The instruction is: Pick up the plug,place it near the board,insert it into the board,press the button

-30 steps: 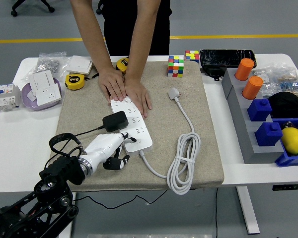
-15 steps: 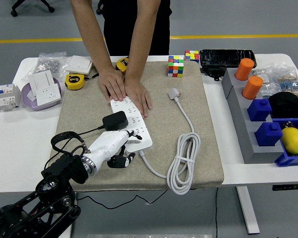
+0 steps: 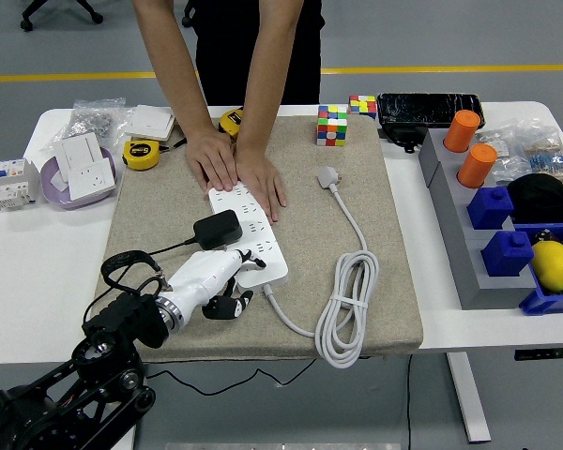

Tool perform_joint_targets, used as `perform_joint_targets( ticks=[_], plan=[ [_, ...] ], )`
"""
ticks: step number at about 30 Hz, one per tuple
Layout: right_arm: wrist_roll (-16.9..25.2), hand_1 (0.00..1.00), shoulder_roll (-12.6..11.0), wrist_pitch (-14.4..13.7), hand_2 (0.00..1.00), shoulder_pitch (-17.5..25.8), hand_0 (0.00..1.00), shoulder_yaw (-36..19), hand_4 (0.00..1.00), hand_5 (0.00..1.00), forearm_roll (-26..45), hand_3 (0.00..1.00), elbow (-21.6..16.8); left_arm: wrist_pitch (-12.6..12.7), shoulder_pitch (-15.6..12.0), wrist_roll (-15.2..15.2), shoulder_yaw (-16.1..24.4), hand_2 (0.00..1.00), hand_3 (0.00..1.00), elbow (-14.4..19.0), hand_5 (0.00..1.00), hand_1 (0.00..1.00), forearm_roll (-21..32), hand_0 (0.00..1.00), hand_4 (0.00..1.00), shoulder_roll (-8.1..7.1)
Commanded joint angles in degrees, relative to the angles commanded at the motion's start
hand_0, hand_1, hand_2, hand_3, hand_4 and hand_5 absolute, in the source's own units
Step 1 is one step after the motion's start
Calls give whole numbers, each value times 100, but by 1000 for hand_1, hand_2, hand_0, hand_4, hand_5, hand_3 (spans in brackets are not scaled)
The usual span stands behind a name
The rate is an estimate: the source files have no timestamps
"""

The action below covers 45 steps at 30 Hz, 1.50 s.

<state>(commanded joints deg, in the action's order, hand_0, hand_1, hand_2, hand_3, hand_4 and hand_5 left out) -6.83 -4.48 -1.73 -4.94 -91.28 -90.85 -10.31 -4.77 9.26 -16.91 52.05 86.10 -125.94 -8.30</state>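
Observation:
A white power strip (image 3: 263, 246) lies on the beige mat (image 3: 150, 216), running diagonally. A black plug (image 3: 218, 229) sits in the strip near its middle, its black cord trailing left. My left hand (image 3: 227, 279), white with black fingers, rests at the strip's near end. One fingertip lies on the strip's near corner while the other fingers (image 3: 223, 306) are curled under, and the hand holds nothing. A person at the far side presses both hands (image 3: 236, 167) flat on the strip's far end. My right arm is out of view.
The strip's own white cable (image 3: 347, 309) lies coiled at the mat's right, ending in a white plug (image 3: 329, 175). Two colour cubes (image 3: 332, 125) stand at the back. A grey rack (image 3: 455, 216) with orange and blue pieces is on the right. A purple bowl (image 3: 52, 183) sits far left.
My left hand has crept a little right and forward, onto the near end of the strip. The person's hands and the black plug have stayed put.

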Motion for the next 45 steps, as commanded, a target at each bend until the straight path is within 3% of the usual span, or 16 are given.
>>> perform_joint_targets(
  ticks=[30, 39, 43, 44, 45],
  plan=[
    [-3, 733, -1, 1, 727, 9, 867, -10, 998, 916, -12, 767, 0, -87, -27, -31, 33, 156, 749, -92, 2, 35, -142, 167, 569, -23],
    [-8, 733, 2, -1, 727, 7, 866, 10, 998, 917, -9, 767, 0, -254, -20, -129, 141, 156, 738, 302, 2, 35, -244, 168, 572, -57],
    [-9, 733, 5, 1, 727, 7, 866, 13, 998, 917, -9, 767, 0, -204, -2, -148, 223, 156, 738, 456, 2, 35, -281, 168, 572, -66],
    [-11, 732, 6, 1, 727, 7, 866, 12, 998, 917, -11, 767, 0, -170, 2, -147, 245, 159, 727, 481, 2, 38, -291, 169, 464, -66],
    [-9, 732, 5, 0, 727, 6, 866, 25, 998, 917, 1, 767, 0, -73, 9, -116, 308, 159, 727, 514, 2, 38, -286, 169, 464, -62]
  ],
)
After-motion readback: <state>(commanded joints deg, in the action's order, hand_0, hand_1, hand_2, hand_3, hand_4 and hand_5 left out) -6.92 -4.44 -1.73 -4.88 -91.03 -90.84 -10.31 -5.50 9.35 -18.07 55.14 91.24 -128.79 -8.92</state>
